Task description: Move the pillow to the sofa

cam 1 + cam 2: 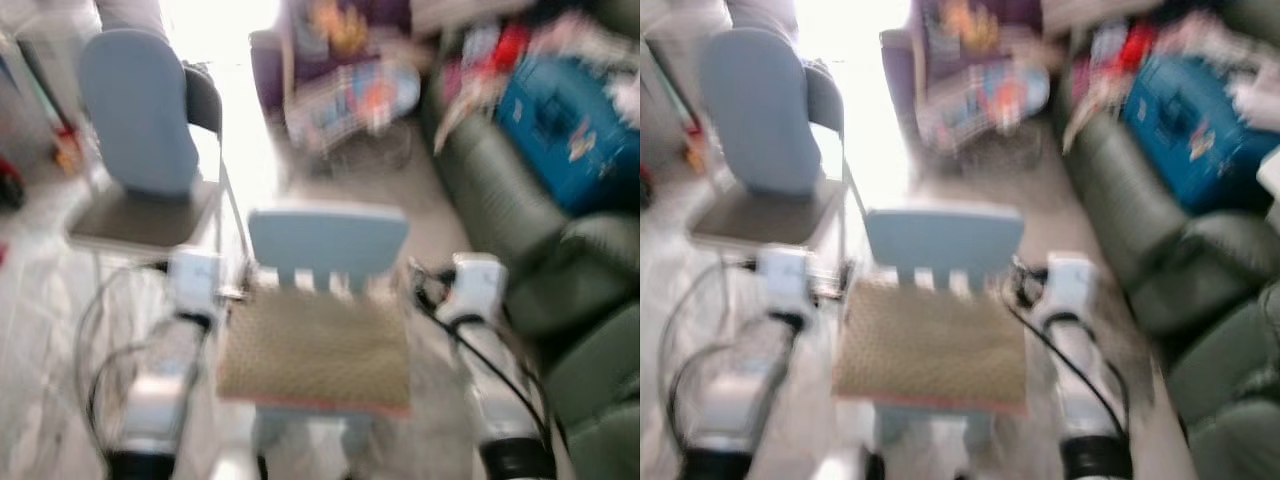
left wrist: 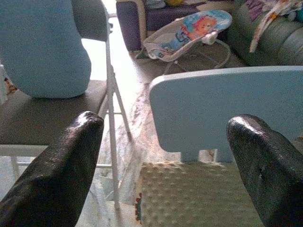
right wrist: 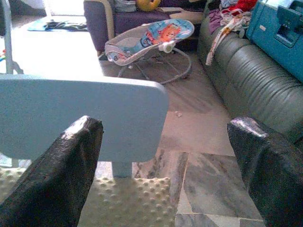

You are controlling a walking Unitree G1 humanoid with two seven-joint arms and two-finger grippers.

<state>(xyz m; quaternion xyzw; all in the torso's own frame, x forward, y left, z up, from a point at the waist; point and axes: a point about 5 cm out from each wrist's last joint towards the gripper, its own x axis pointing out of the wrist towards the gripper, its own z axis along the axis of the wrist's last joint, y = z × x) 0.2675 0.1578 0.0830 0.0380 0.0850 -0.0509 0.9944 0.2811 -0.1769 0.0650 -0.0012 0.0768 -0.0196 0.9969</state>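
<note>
A tan pillow [image 1: 315, 350] lies on a small blue chair [image 1: 328, 240], between the left tool [image 2: 165, 175] and right tool [image 3: 165, 175], both open wide and empty.

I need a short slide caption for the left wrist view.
Open left gripper facing the beige dotted pillow on a small light-blue chair.

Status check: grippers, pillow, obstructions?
Left gripper and right gripper open, flanking the pillow. Pillow lies on small blue chair, ungrasped. Green sofa to robot's right, cluttered.

Marble tile floor [image 3: 213, 179], purple armchair [image 3: 97, 21], baby bouncer [image 3: 151, 42], folding chair [image 2: 52, 113], bright glare
</note>
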